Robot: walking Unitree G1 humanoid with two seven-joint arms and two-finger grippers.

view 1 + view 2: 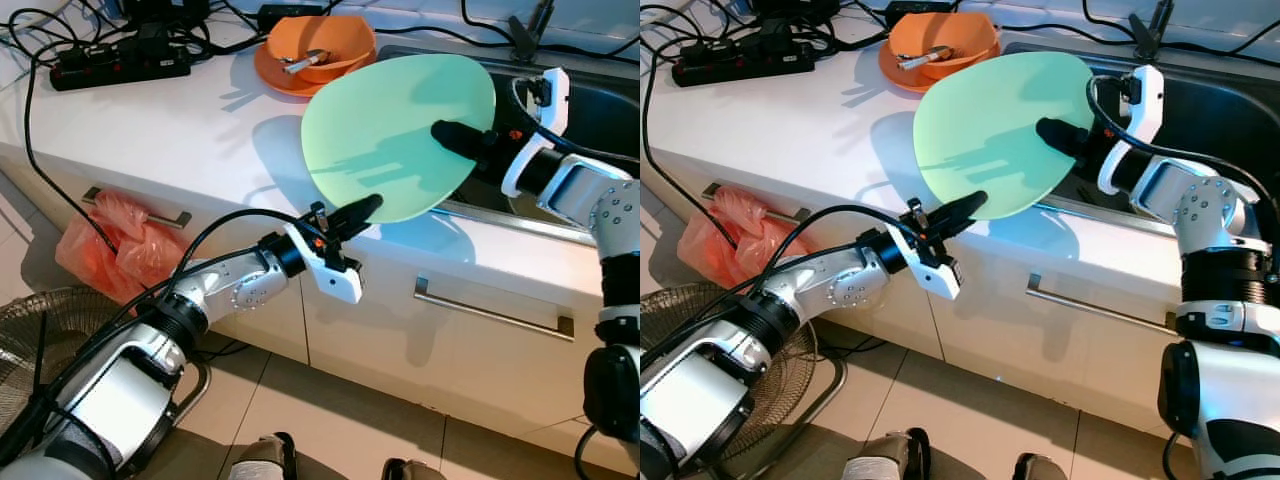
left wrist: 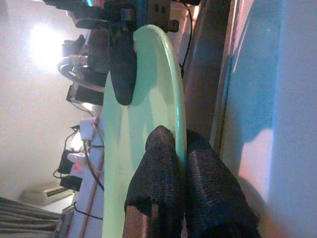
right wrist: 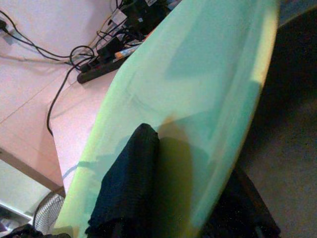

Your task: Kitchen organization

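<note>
A large pale green plate [image 1: 390,130] is held slightly tilted above the white counter [image 1: 170,140], beside the sink [image 1: 605,110]. My left gripper [image 1: 366,209] is shut on the plate's lower rim, reaching up from in front of the counter. My right gripper [image 1: 452,136] is shut on the rim nearest the sink, with one black finger lying across the plate's face. In the left wrist view the fingers [image 2: 158,171] pinch the thin rim of the plate [image 2: 143,104]. In the right wrist view a finger [image 3: 130,183] presses on the plate [image 3: 203,69].
An orange bowl [image 1: 322,42] with a utensil in it sits on an orange plate at the back of the counter. A black power strip [image 1: 118,66] and cables lie at the back left. Below are drawer handles [image 1: 490,310], a red plastic bag [image 1: 112,245] and a floor fan [image 1: 40,330].
</note>
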